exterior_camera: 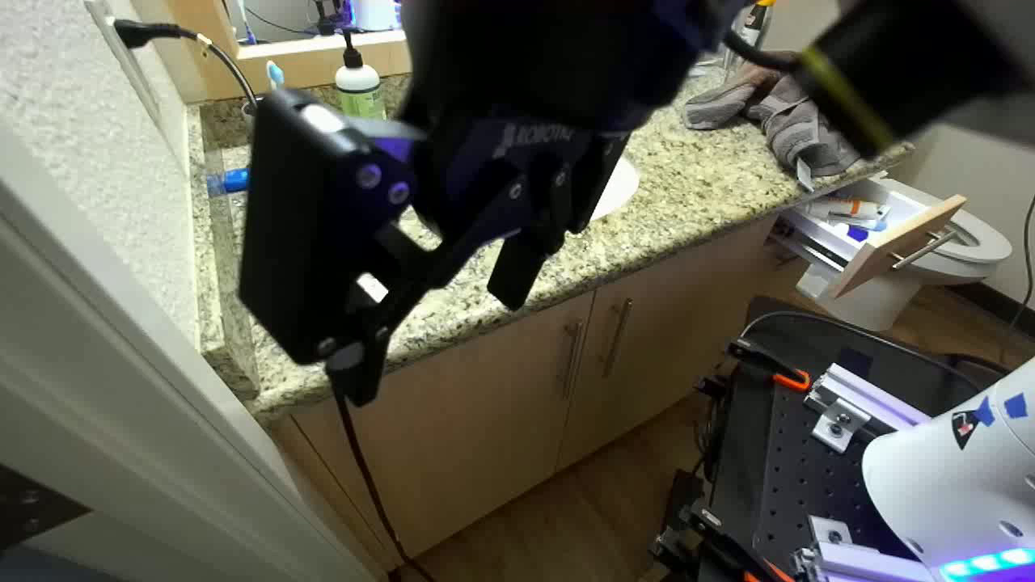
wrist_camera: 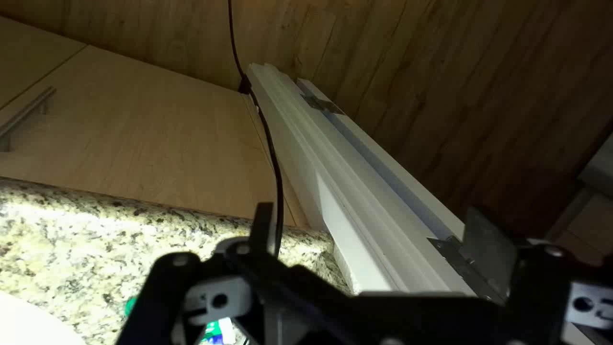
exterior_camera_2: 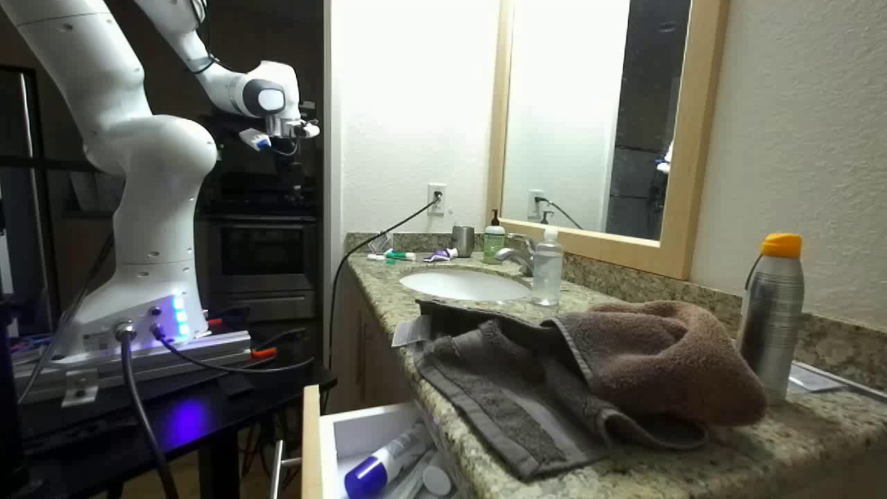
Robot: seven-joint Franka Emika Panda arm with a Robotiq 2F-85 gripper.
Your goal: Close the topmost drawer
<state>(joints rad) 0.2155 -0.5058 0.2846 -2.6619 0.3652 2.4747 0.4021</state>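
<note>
In an exterior view the drawer (exterior_camera: 889,247) juts out at the right of the frame, toiletry tubes (exterior_camera: 842,210) inside; the gripper (exterior_camera: 433,346), jaws wide apart, hangs left of centre. We judge the drawer light, stiff and smooth-running, so we would skip gripping its bar handle (exterior_camera: 924,250) and push squarely on the wooden front panel (exterior_camera_2: 311,443).

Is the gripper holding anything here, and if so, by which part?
Nothing is held: the gripper is open, its jaws apart, well clear of the drawer.
</note>
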